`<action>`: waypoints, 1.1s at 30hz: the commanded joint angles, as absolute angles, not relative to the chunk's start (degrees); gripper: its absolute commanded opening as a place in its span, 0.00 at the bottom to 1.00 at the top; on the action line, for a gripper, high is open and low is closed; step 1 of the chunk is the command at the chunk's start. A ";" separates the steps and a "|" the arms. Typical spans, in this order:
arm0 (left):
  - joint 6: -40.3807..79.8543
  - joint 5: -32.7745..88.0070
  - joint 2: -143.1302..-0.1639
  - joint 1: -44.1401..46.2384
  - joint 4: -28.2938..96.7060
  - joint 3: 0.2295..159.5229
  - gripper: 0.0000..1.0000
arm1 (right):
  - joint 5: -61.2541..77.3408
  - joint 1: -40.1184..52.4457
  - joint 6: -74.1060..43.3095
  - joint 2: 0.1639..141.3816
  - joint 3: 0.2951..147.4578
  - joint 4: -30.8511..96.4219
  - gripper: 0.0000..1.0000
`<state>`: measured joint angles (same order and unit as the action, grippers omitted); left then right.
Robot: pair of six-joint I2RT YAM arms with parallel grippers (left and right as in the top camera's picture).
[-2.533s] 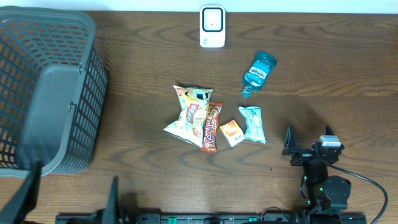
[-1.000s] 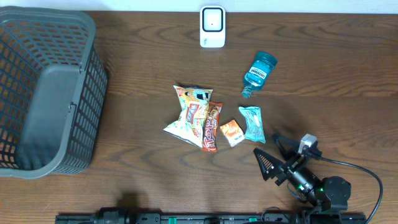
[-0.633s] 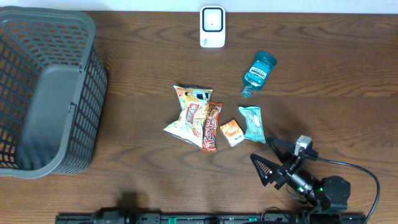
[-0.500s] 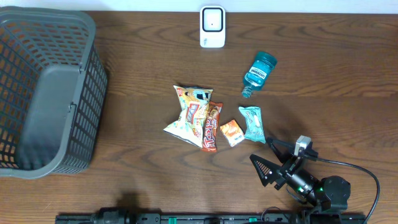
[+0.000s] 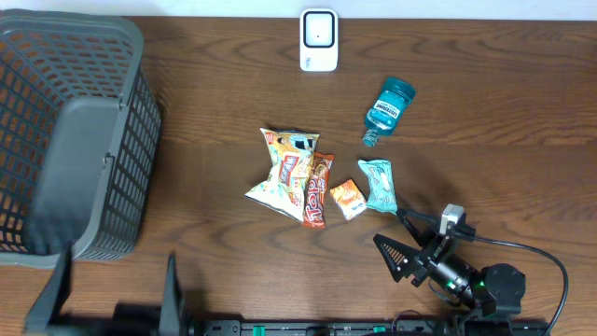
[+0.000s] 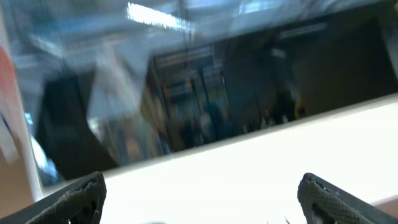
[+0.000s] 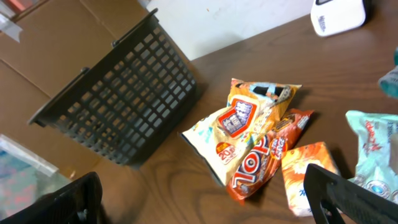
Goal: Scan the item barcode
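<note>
Four snack packets (image 5: 284, 173) lay clustered mid-worktop (image 5: 215, 112), with one blue bottle (image 5: 389, 109) beyond them, one white scanner (image 5: 318, 39) at the far edge and one basket (image 5: 70, 140) on the left. The right gripper (image 5: 389, 227) sat low beside the teal packet (image 5: 378, 185), jaws wide and empty, facing the cluster. The left gripper (image 5: 116, 271), equally wide, hung at the near-left edge.

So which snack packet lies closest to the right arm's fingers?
The pale teal packet at the cluster's right end, just above the fingers; the small orange packet beside it lies slightly farther.
</note>
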<state>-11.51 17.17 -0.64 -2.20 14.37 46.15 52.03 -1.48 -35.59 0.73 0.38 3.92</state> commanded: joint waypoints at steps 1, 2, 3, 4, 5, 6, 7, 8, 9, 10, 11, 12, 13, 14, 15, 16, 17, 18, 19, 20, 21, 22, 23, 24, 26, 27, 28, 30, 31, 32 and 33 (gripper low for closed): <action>-6.28 15.35 -0.36 -2.33 13.98 40.73 0.98 | 52.66 -1.17 -39.20 0.75 0.32 4.08 0.99; -6.31 15.33 -0.36 -2.33 13.28 38.79 0.98 | 52.69 -1.17 -39.20 0.75 0.32 4.08 0.99; -6.31 15.33 -0.36 -2.33 12.19 36.49 0.98 | 52.93 -1.17 -39.11 0.75 0.32 4.19 0.99; -6.31 15.35 -0.36 -2.33 11.18 34.85 0.98 | 53.36 -1.17 -38.76 0.78 0.32 4.34 0.99; -6.28 15.35 -0.36 -2.33 10.00 32.95 0.98 | 54.19 -1.17 -37.71 0.78 0.32 4.21 0.99; -5.98 15.35 -0.36 -2.33 8.91 31.18 0.98 | 54.52 -1.17 -36.88 0.78 0.32 4.12 0.99; -5.34 15.35 -0.36 -2.33 7.86 29.50 0.98 | 54.43 -1.17 -36.45 0.78 0.32 4.12 0.99; -5.21 15.35 -0.36 -2.33 6.81 27.68 0.98 | 53.65 -1.17 -36.21 0.78 0.32 4.14 0.99; -5.23 15.35 -0.36 -2.33 6.07 26.30 0.98 | 52.80 -1.17 -36.18 0.78 0.32 4.23 0.99; -5.23 15.35 -0.36 -2.33 5.39 25.04 0.98 | 51.99 -1.17 -36.18 0.89 0.32 4.21 0.99; -5.23 15.35 -0.36 -2.33 4.78 23.88 0.98 | 51.48 -1.17 -36.32 1.08 0.34 4.16 0.99; -5.21 15.38 -0.36 -2.33 4.32 22.68 0.98 | 51.09 -1.17 -36.38 1.52 0.34 4.16 0.99; -5.23 15.35 -0.36 -2.33 4.27 21.89 0.98 | 50.81 -1.17 -36.36 2.04 0.34 4.14 0.99; -5.21 15.38 -0.36 -2.33 4.21 20.69 0.98 | 49.82 -1.17 -36.38 3.07 0.36 4.12 0.99; -5.21 15.35 -0.36 -2.33 4.19 19.57 0.98 | 48.80 -1.17 -36.36 4.29 0.40 4.05 0.99; -5.21 15.35 -0.36 -2.33 4.10 18.20 0.98 | 47.13 -1.17 -36.36 6.11 0.51 4.05 0.99; -5.19 15.35 -0.36 -2.33 3.88 17.15 0.98 | 45.69 -1.17 -36.36 7.68 0.67 4.10 0.99; -5.21 15.35 -0.36 -2.33 3.62 15.86 0.98 | 43.62 -1.17 -36.29 10.17 1.30 4.99 0.99; -5.21 15.33 -0.36 -2.33 3.51 14.66 0.98 | 42.09 -1.17 -35.24 12.45 2.42 6.72 0.98; -5.21 15.33 -0.36 -2.33 3.51 13.47 0.98 | 40.69 -1.17 -32.95 14.79 3.99 9.10 0.99; -5.21 15.33 -0.36 -2.33 3.51 12.71 0.98 | 38.61 -1.10 -30.26 17.21 6.11 12.40 0.99; -5.21 15.35 -0.36 -2.33 3.53 11.77 0.98 | 35.68 -0.97 -27.90 19.70 8.67 16.23 0.98; -5.21 15.35 -0.36 -2.33 3.57 11.05 0.98 | 32.25 -0.69 -26.96 22.65 11.90 20.01 0.95; -5.21 15.38 -0.36 -2.33 3.57 10.31 0.98 | 29.71 -0.23 -26.59 25.26 14.63 22.00 0.93; -5.21 15.40 -0.38 -2.33 3.79 8.86 0.98 | 24.40 1.19 -26.50 30.81 20.75 24.82 0.91; -5.23 15.40 -0.38 -2.33 3.79 8.27 0.98 | 22.37 2.11 -26.50 33.26 23.62 25.69 0.92; -5.21 15.42 -0.38 -2.33 3.77 7.75 0.98 | 20.23 3.22 -26.50 35.57 26.39 26.50 0.98; -5.23 15.70 -0.38 -2.33 3.79 7.01 0.98 | 14.83 6.63 -26.48 40.69 31.92 27.38 0.99; -5.23 15.79 -0.38 -2.33 3.86 6.83 0.98 | 11.79 8.47 -26.48 42.83 33.91 27.77 0.99; -5.26 15.77 -0.38 -2.33 4.47 6.79 0.98 | 8.16 10.55 -26.48 45.04 35.73 28.32 0.99; -5.26 15.79 -0.38 -2.33 5.23 6.79 0.98 | 4.29 12.86 -26.50 47.29 37.34 29.04 0.99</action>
